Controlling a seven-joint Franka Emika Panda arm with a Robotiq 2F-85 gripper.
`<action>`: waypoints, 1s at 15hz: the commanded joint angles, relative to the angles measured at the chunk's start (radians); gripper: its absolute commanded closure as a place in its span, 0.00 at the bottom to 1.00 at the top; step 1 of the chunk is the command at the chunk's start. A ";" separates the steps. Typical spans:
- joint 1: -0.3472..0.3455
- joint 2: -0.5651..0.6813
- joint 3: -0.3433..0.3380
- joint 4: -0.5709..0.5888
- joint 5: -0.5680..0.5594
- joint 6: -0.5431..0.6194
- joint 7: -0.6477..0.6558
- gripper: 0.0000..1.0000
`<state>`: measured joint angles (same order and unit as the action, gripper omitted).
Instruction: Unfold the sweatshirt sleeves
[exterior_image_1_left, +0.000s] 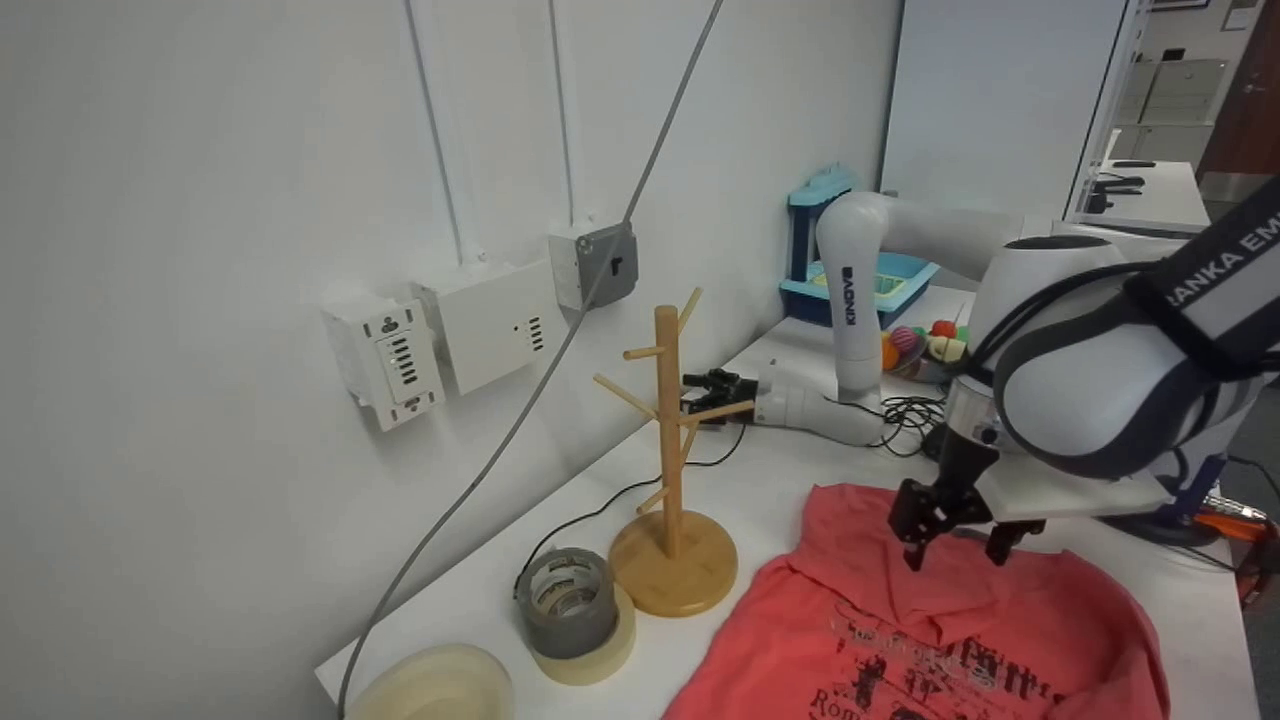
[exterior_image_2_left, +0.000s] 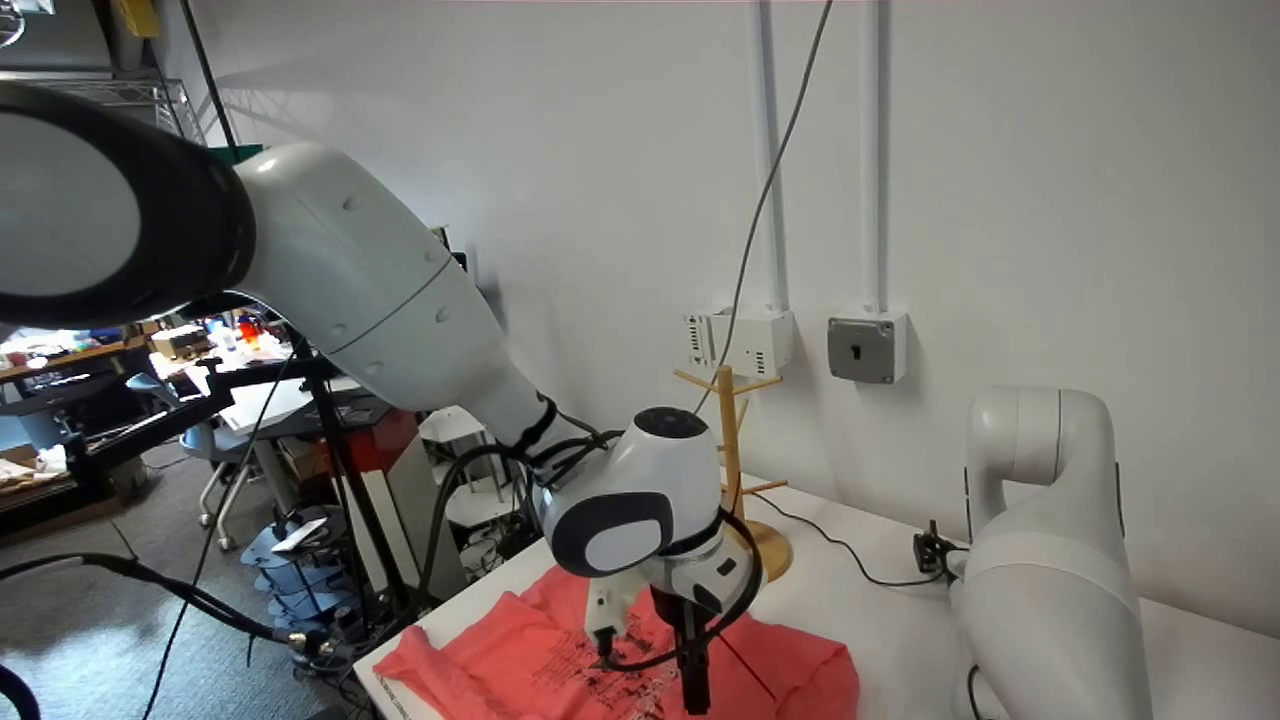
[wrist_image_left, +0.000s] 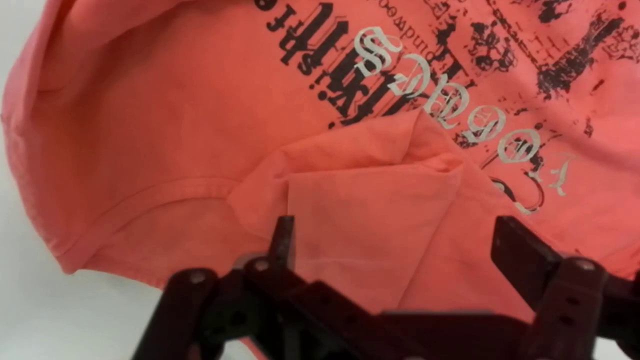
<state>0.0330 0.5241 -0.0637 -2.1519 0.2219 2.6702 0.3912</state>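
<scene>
The sweatshirt (exterior_image_1_left: 900, 610) lies on the table (exterior_image_1_left: 775, 500) below the gripper (wrist_image_left: 393, 240), cut off at the bottom in both exterior views; its sleeves I cannot distinguish from the folds. In an exterior view, the arm (exterior_image_2_left: 400, 300) slants downward and hides part of the sweatshirt's middle. The gripper points down, its fingers (wrist_image_left: 520, 260) wide apart and holding nothing; whether it touches the fabric is not clear. Behind, a blue tub (exterior_image_1_left: 910, 292), partly hidden by another arm (exterior_image_1_left: 858, 345), contains something yellowish (exterior_image_1_left: 888, 285).
</scene>
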 joint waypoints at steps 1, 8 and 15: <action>-0.033 0.049 0.013 0.057 0.037 -0.011 -0.011 0.00; -0.057 0.105 0.013 0.088 0.038 -0.008 -0.022 0.00; -0.089 0.157 0.043 0.127 0.069 -0.012 -0.047 0.00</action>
<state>-0.0193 0.6475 -0.0513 -2.0679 0.2487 2.6702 0.3854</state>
